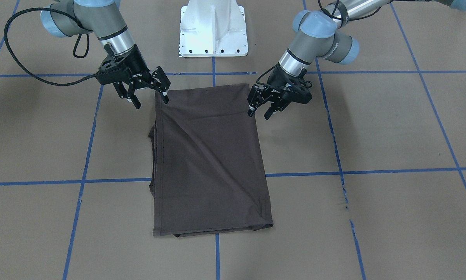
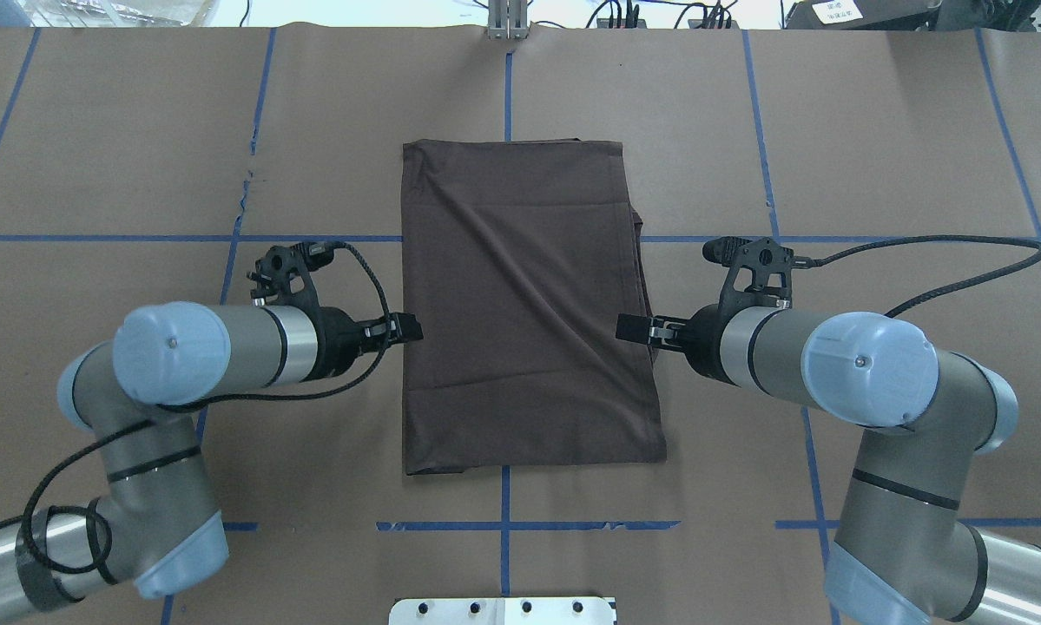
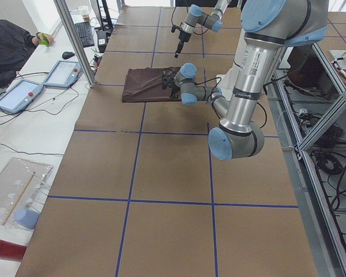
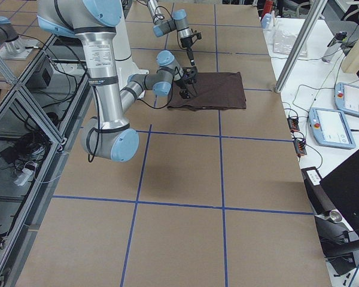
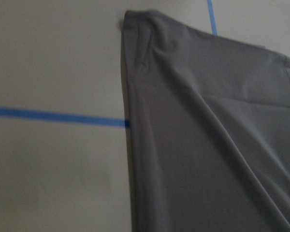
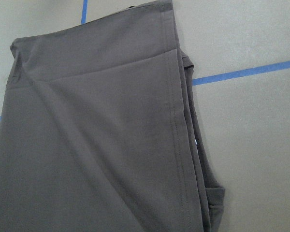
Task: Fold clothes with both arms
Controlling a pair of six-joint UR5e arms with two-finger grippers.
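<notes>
The dark grey-brown T-shirt [image 1: 211,163] lies folded into a tall rectangle at the middle of the worktop [image 1: 372,128], flat apart from a few slanting creases. The chest text and collar are hidden in the fold. In the right wrist view, several layers are stacked unevenly along the long edge on the robot's right, with a stitched seam running down it. A blue tape line [image 1: 112,180] of the worktop's grid passes under the cloth.

The right gripper [image 1: 150,100] hangs over the shirt's long edge on that side, with its jaws spread and nothing between them. One finger [image 1: 164,97] overlaps the cloth's edge. The left gripper [image 1: 259,113] is at the opposite long edge, its jaws also parted and holding nothing. Neither one touches the fabric.

Both arms reach in from the sides towards the shirt. The white pedestal base [image 1: 213,31] stands just beyond the shirt's near end.
</notes>
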